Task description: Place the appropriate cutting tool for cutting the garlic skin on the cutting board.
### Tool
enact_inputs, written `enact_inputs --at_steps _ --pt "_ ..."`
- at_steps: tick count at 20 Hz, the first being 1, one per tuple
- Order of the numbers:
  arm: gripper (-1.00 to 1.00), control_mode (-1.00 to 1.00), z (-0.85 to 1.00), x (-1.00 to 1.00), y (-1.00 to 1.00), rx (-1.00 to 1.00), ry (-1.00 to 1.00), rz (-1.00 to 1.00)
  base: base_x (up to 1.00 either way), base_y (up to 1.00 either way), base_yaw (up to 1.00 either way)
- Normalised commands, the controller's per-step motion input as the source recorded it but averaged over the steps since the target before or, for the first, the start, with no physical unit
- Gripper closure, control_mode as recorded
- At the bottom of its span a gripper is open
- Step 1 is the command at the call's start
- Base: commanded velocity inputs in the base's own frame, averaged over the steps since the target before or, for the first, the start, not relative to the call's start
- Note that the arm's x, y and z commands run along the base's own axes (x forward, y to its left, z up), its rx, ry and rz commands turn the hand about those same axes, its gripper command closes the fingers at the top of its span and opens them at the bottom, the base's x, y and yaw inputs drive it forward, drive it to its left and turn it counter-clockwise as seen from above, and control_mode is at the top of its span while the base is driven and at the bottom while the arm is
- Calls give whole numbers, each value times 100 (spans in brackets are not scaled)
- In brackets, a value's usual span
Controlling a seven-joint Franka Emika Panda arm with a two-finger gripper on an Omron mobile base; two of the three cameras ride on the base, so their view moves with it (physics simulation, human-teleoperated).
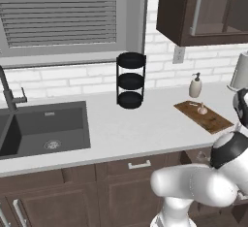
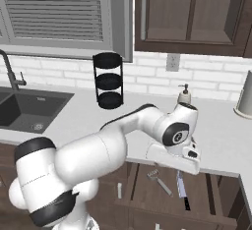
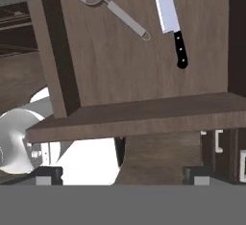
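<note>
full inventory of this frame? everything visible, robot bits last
knife: 1, grey-blue blade, black handle, in the open drawer
slim utensil: 1, grey metal, type unclear, in the drawer beside the knife
drawer: 1, brown wood, pulled open below the counter
cutting board: 1, dark brown, on the counter, right
garlic: 1, pale pinkish, on the board
soap dispenser: 1, beige, behind the board
tiered rack: 1, black, by the wall
sink: 1, dark grey, left
faucet: 1, grey, behind the sink
wall outlet: 1, pale
arm: 1, white, reaching over the drawer
gripper: 1, dark tips apart, holding nothing
</note>
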Motion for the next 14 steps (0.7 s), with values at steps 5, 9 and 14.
enact_inputs --at_steps 5,9,14 --pt "-100 -100 -64 -4 -43 0 -8 10 0 0 0" --pt "-100 -100 -60 0 -21 0 -10 10 0 0 0" --pt "-100 -100 -55 0 -6 0 3 8 0 0 0"
